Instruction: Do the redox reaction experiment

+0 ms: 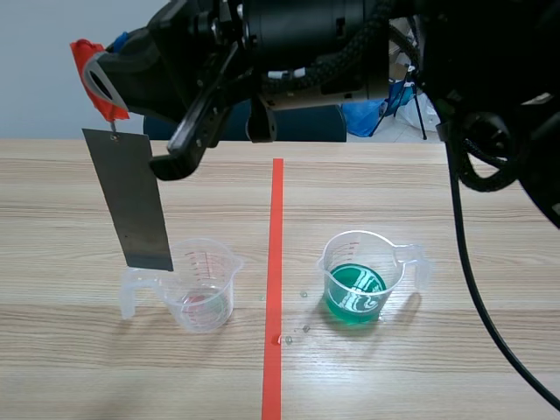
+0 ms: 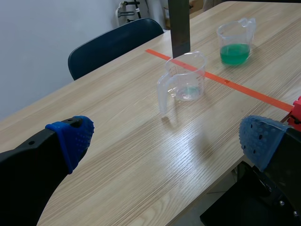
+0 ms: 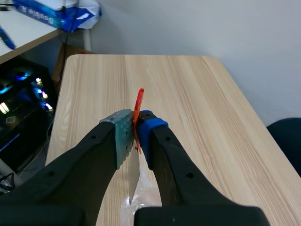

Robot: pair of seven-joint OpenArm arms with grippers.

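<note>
There are two clear plastic measuring beakers with handles on the wooden table (image 1: 79,367), one on each side of the single orange-red tape line (image 1: 274,262). The beaker with green liquid (image 1: 363,276) stands at 3 o'clock from the other, and its handle points to 3 o'clock. The nearly empty beaker (image 1: 206,284) holds only a thin film at its bottom, and its handle points to 9 o'clock. A few small droplets (image 1: 297,328) lie on the wood between the two, near the tape.

The right arm crosses high over the table. The right gripper (image 1: 105,83) is at 11 o'clock from the nearly empty beaker, well above it. Its two fingers are clamped tightly on one orange-red plastic clip (image 3: 138,110), with no gap beyond the clip's own thickness. One flat grey metal strip (image 1: 131,201) hangs upright from that clip. The strip's lower end reaches about the level of the nearly empty beaker's rim on the handle side; I cannot tell whether it touches the beaker.

The left gripper (image 2: 167,141) is spread wide, its blue dotted pads (image 2: 73,136) far apart with nothing between them. Both beakers stand well ahead of it.

One dark blue chair (image 2: 113,47) stands at the table's edge.
</note>
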